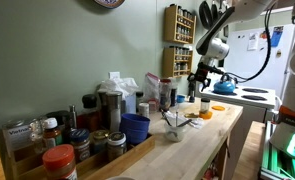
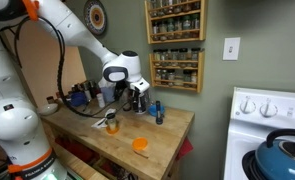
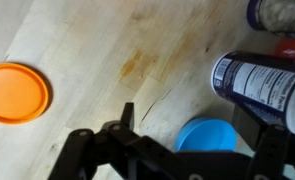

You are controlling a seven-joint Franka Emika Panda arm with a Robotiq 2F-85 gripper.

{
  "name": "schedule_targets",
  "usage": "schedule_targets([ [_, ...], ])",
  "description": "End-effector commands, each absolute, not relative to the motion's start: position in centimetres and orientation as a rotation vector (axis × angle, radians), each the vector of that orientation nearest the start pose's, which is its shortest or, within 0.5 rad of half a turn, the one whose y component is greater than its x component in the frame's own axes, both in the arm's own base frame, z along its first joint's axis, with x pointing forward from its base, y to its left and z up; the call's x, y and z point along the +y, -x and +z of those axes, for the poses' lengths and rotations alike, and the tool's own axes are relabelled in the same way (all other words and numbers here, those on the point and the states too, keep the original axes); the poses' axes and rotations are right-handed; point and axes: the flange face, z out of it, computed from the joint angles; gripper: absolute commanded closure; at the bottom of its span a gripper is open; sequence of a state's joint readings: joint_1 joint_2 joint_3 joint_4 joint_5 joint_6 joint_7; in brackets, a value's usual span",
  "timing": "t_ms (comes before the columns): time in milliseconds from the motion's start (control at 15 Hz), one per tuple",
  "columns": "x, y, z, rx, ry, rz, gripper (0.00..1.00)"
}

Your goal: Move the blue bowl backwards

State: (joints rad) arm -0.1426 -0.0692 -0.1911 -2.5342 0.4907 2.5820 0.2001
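Wrist view, blue bowl (image 3: pixel 207 137) beside canister (image 3: pixel 262 85), orange lid (image 3: pixel 15 92) apart, fingers (image 3: pixel 84 152) seemingly spread

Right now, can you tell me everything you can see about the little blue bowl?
The blue bowl shows best in the wrist view, seen from above. It is small, round, plain bright blue and smooth, like plastic. It sits on the wooden counter, close beside a dark labelled can; I cannot tell whether they touch. Its near edge is hidden behind the tool, whose open fingers stand on either side of it, not closed on it.
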Motion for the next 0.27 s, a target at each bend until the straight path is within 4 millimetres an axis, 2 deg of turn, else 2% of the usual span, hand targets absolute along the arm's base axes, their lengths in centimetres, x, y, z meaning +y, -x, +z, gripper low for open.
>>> schedule_targets([
  [0,-15.7,-37.2,34.1,1.004,2.603,-0.206,0.0],
  [133,-15.6,-34.7,35.5,0.847,2.627,-0.217,0.0],
  [200,-16.2,-38.2,34.4,0.979,2.606,-0.198,0.0],
])
